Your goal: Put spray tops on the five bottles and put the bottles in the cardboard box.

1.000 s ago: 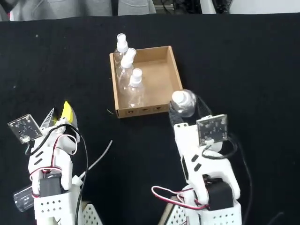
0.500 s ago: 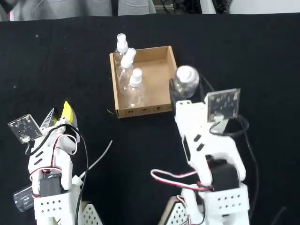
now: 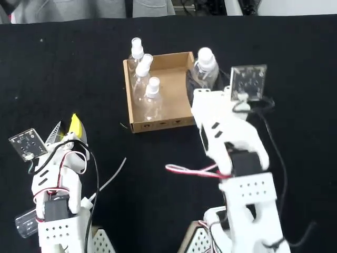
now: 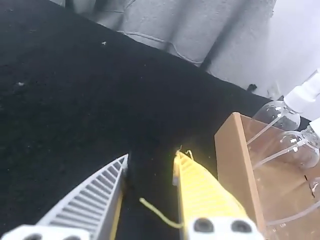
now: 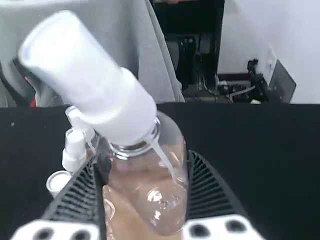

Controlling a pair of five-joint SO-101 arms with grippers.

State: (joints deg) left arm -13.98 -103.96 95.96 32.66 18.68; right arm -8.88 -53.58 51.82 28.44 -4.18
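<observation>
Bottle (image 5: 146, 192) gripped by right end effector (image 5: 142, 162) beside box (image 3: 158, 125); left end effector (image 4: 151, 157) spread, empty.

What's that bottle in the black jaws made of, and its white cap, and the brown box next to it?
The bottle looks like clear, glossy plastic: you see through it and it glints, though glass can't be excluded. Its spray top seems opaque white plastic, smooth and matte. The box looks like plain brown cardboard, matte, with thin raw edges.
</observation>
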